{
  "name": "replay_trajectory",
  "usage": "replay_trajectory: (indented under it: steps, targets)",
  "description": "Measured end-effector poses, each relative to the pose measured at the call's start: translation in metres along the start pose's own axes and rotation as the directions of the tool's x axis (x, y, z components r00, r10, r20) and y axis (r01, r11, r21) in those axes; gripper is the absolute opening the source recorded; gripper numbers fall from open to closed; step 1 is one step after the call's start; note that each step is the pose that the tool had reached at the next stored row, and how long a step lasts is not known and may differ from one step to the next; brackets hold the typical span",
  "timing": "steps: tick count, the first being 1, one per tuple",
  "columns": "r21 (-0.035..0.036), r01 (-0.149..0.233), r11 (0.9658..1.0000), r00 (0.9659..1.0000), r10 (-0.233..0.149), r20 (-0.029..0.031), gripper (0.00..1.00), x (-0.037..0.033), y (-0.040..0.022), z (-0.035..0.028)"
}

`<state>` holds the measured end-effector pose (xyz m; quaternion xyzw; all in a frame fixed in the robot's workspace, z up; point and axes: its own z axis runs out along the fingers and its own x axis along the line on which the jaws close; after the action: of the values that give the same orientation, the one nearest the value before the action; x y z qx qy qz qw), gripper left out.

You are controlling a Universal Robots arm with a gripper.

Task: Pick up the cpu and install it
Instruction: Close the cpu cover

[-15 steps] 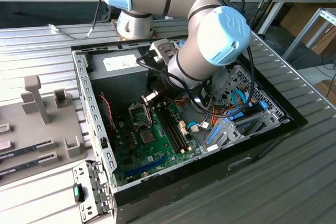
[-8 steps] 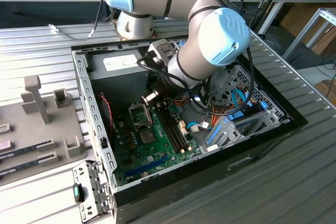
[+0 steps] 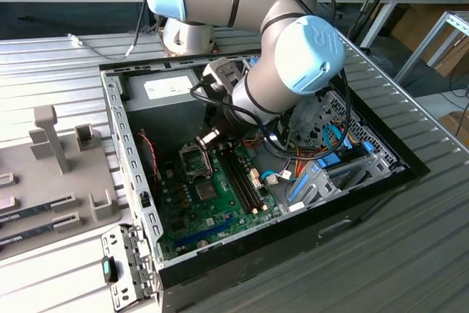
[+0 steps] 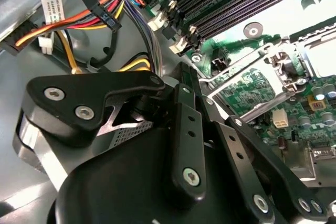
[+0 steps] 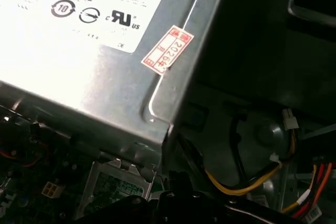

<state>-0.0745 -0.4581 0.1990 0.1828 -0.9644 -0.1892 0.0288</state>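
Entry: open computer case on the slatted bench.

- Gripper: it hangs low inside the case, just above the far edge of the processor socket. We judge it is set there to serve the socket. It is closed on nothing.
- Cpu: we cannot pick it out. It is not carried.
- Exterior view: gives the whole layout, with the memory slots on the exterior view's right of the socket.
- Second wrist view: adds the socket with its metal frame raised.
- First wrist view: adds the power supply close by.

open computer case, green motherboard, power supply
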Motion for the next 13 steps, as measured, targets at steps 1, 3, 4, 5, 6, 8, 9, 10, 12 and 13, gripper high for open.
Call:
replay_trajectory:
  steps: [1,3,4,5,6,8,9,10,12,13]
  targets:
    - [-0.0005,0.003,1.0,1.0,-0.003,-0.001,0.11,0.0,-0.0002,0.0004]
    - [-0.0027,0.007,1.0,1.0,-0.007,-0.0018,0.11,0.0002,-0.0003,0.0004]
    - [-0.0035,0.008,1.0,1.0,-0.008,-0.0018,0.11,0.0004,-0.0004,0.0004]
    - [-0.0042,0.009,1.0,1.0,-0.009,-0.0016,0.11,0.0009,-0.0004,0.0004]
    - [-0.0058,0.01,0.9999,0.9999,-0.01,-0.0011,0.11,0.0017,-0.0004,0.0003]
    - [-0.0087,0.012,0.9999,0.9999,-0.012,-0.0005,0.11,0.0024,-0.0006,-0.0002]
    - [-0.0101,0.013,0.9999,0.9999,-0.013,-0.0001,0.11,0.0026,-0.0006,-0.0007]
    - [-0.0112,0.013,0.9999,0.9999,-0.013,0.0003,0.11,0.0027,-0.0005,-0.0014]
    - [-0.0137,0.014,0.9998,0.9999,-0.014,0.001,0.11,0.0027,-0.0001,-0.0031]
    - [-0.015,0.014,0.9998,0.9999,-0.014,0.0015,0.11,0.0028,0.0002,-0.004]
